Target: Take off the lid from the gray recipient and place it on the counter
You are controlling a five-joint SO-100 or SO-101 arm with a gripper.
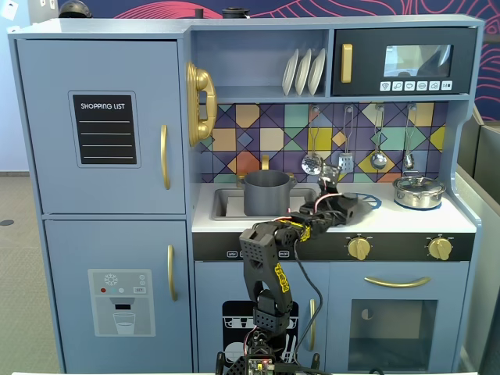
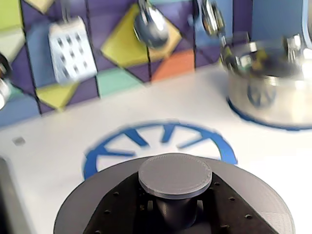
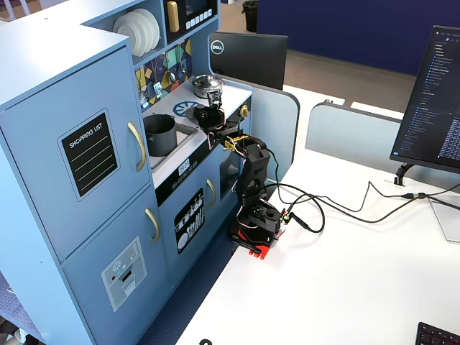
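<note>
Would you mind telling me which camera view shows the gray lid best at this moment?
The wrist view: the lid fills the lower frame, knob and domed disc sharp, just above the blue burner mark. In both fixed views the gripper and arm mostly hide it; they show the gray recipient standing open in the sink.

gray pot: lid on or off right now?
Off. The gray pot stands open-topped in the sink in both fixed views, its hollow showing. The lid is in the claw over the blue burner mark.
</note>
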